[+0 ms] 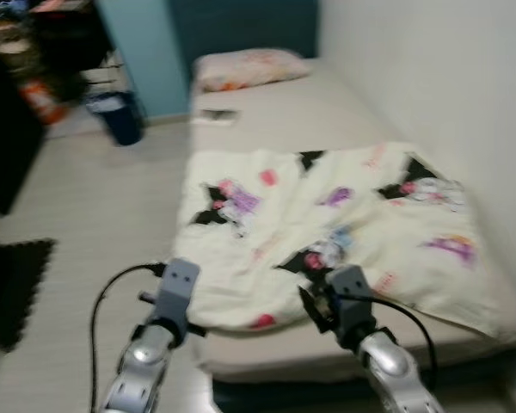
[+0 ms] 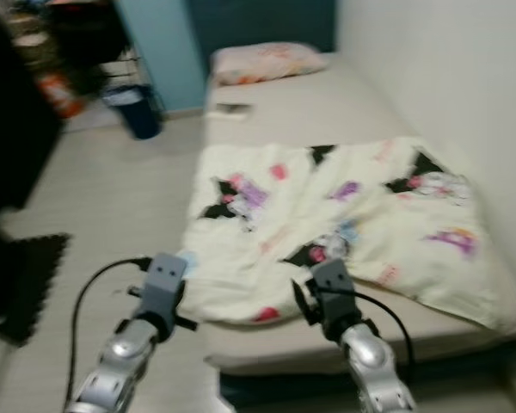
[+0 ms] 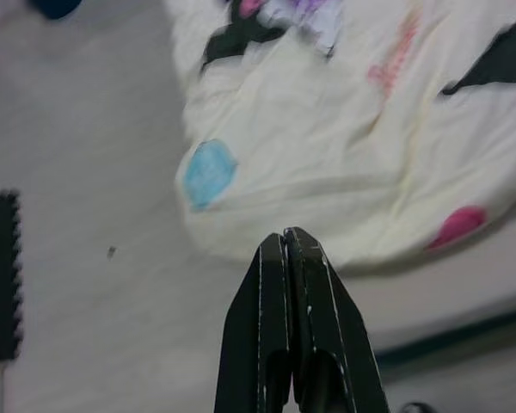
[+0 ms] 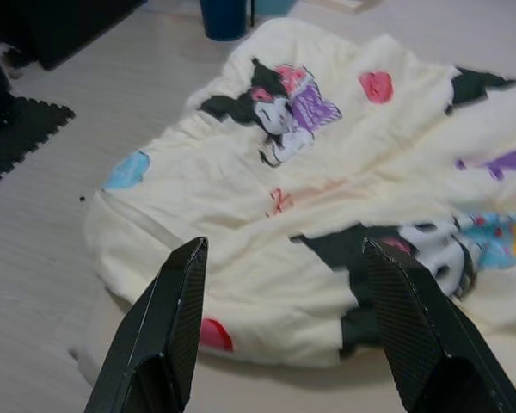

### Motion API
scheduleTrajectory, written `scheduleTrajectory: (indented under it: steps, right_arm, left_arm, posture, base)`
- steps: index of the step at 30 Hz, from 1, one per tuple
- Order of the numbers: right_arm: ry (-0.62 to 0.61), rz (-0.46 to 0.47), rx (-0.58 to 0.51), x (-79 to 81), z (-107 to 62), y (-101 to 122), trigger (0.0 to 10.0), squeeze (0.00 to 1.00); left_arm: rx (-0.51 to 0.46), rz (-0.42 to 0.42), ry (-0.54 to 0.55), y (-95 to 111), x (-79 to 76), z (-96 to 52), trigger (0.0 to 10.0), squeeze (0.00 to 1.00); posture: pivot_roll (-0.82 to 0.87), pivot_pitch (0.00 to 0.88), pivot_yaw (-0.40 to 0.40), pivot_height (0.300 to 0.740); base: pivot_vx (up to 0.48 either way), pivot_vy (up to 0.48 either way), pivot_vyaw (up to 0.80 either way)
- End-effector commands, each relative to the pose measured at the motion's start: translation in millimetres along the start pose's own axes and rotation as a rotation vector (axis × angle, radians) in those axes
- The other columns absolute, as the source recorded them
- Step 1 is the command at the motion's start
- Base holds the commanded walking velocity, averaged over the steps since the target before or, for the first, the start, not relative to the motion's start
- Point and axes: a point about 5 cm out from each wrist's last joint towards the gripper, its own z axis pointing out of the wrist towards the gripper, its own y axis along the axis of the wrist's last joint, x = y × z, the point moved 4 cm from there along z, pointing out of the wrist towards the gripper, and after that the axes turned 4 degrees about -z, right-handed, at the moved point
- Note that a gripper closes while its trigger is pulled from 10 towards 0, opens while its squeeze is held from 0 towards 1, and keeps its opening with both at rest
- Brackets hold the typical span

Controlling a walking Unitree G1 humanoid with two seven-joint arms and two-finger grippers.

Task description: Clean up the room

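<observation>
In the eye views, a cream blanket [image 1: 327, 232] printed with cartoon figures lies rumpled over the near half of the bed [image 1: 327, 107], a pillow [image 1: 249, 67] at the far end and a blue bin [image 1: 119, 116] on the floor to the far left. The left wrist view shows the left hand [image 3: 285, 249] with its fingers pressed together, above the blanket's near left edge. In the right wrist view the right hand [image 4: 284, 254] is spread wide over the blanket.
</observation>
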Motion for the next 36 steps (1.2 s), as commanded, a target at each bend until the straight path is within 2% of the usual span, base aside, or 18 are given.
scheduleTrajectory:
  steps: [1,6,36]
  right_arm:
    - [-0.003,0.023,0.004,3.4,-1.4,-3.6,10.0,0.0]
    - [-0.03,0.044,0.013,-0.4,-1.1,-5.2,10.0,0.0]
    - [-0.019,0.041,0.003,0.9,-1.5,-2.6,10.0,0.0]
  left_arm:
    - [0.028,0.011,0.004,-7.3,4.2,-2.2,10.0,0.0]
    - [0.032,0.012,0.008,-6.6,4.6,-1.3,10.0,0.0]
    - [0.034,-0.018,0.049,-3.8,12.3,2.6,10.0,0.0]
  posture:
    - [-0.09,0.146,0.07,0.74]
    - [-0.09,0.148,0.071,0.74]
    - [-0.1,0.166,0.063,0.74]
  base:
    - [0.0,0.0,0.0]
    - [0.0,0.0,0.0]
    - [0.0,-0.48,0.0]
